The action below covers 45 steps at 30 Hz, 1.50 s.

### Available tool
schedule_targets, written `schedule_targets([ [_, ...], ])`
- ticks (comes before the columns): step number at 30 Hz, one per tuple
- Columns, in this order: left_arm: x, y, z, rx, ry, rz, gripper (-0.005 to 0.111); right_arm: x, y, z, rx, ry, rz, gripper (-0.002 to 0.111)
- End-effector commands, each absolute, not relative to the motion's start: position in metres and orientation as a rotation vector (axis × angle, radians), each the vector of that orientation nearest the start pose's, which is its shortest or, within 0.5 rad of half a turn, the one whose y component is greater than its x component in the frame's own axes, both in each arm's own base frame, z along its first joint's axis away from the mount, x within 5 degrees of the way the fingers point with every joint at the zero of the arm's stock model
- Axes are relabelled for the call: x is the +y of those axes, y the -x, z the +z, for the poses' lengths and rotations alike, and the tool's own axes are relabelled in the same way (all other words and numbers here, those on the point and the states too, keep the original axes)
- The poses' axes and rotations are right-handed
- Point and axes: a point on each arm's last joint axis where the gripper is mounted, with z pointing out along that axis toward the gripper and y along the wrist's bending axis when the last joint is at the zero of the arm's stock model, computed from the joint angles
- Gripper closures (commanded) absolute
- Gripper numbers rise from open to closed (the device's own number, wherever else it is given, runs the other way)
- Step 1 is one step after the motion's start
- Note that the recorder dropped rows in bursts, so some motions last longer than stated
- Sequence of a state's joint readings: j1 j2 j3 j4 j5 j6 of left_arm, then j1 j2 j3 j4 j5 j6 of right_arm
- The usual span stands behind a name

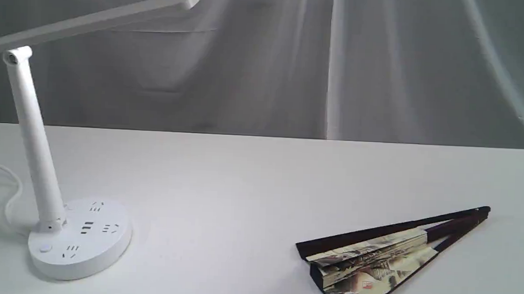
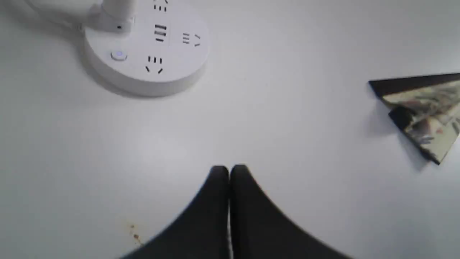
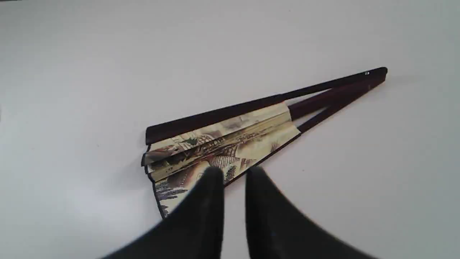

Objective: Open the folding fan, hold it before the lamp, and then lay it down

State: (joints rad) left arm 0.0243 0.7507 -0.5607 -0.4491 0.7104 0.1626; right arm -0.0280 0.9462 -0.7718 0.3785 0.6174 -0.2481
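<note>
Item 1. The folding fan of pleated cream paper with a printed landscape and dark purple-brown wooden ribs and guards lies flat on the plain white table. It sits at the right front of the exterior view. It is spread only to a narrow wedge, with the pleats still bunched. The pivot end points to the right and back, and the wide paper end faces left, toward the lamp.

Item 2. The white plastic desk lamp with a long flat bar head, a slim tilted post and a round socketed base stands at the left of the table, well apart from the fan. A grey draped backdrop hangs behind the table.

Item 3. Neither arm shows in the exterior view.

Item 4. In the left wrist view, the black left gripper is clenched, tips pressed together, with nothing between them. It is over bare table, between the lamp base and the fan. Small brown specks mark the table surface near it.

Item 5. In the right wrist view, the black right gripper has its fingers slightly parted and grasps nothing. It is high above the table, one fingertip overlapping the paper only in the view. It has no contact with the fan.
</note>
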Motion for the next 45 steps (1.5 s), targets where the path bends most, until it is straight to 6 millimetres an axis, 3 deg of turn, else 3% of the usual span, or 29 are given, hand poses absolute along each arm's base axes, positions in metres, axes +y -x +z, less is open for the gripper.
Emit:
schedule_targets([
  [1, -0.025, -0.146, 0.285, 2.385, 0.057, -0.434, 0.107, 0.014, -0.198, 0.312, 2.283, 0.029, 0.264, 0.083],
  [6, -0.027, -0.17, 0.291, 2.474, 0.003, -0.447, 0.107, 0.013, -0.215, 0.294, 2.37, 0.031, 0.267, 0.071],
  [11, -0.033, -0.189, 0.281, 2.56, -0.053, -0.449, 0.107, 0.015, -0.232, 0.283, 2.491, 0.078, 0.295, 0.065],
  [18, -0.063, -0.204, 0.266, 2.607, -0.192, -0.352, 0.107, 0.014, -0.274, 0.287, 2.553, 0.131, 0.297, 0.065],
  [26, -0.108, -0.214, 0.263, 2.595, -0.325, -0.409, 0.107, 0.013, -0.32, 0.281, 2.643, 0.251, 0.297, 0.065],
  [34, -0.154, -0.222, 0.256, 2.602, -0.379, -0.487, 0.107, 0.008, -0.363, 0.259, 2.705, 0.511, 0.209, 0.065],
  [40, -0.182, -0.231, 0.247, 2.587, -0.372, -0.57, 0.107, 0.009, -0.39, 0.24, 2.798, 0.57, 0.273, 0.065],
  [45, -0.198, -0.248, 0.24, 2.566, -0.349, -0.59, 0.107, 0.009, -0.412, 0.234, 2.763, 0.643, 0.267, 0.065],
])
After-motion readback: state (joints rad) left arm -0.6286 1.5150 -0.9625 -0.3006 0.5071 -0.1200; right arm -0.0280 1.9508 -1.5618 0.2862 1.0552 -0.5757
